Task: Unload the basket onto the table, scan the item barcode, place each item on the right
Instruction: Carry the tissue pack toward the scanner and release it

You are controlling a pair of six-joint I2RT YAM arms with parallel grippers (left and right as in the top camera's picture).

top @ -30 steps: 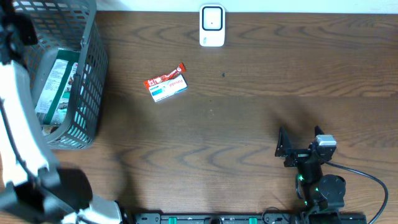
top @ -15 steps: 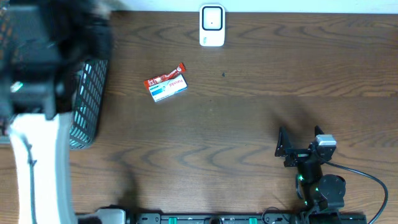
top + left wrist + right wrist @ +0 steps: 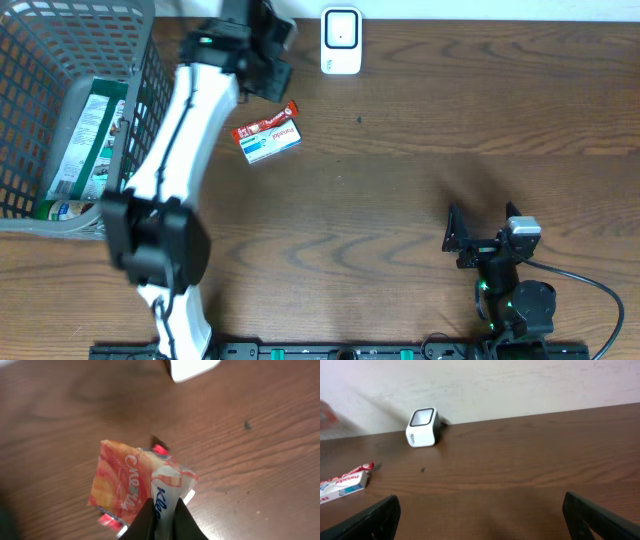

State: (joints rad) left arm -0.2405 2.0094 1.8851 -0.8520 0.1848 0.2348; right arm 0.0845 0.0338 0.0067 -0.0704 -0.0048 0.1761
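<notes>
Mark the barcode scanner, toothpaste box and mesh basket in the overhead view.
barcode scanner [image 3: 340,42]: overhead view, middle of its white face.
toothpaste box [image 3: 268,140]: overhead view, middle of its top side.
mesh basket [image 3: 30,100]: overhead view, its grey mesh wall.

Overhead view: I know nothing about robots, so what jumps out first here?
A long white arm slants up the left side, its tool shut on an orange-and-white packet just short of the white scanner at the far edge. Left of it stands a grey mesh basket; a small carton lies beside the arm.
</notes>
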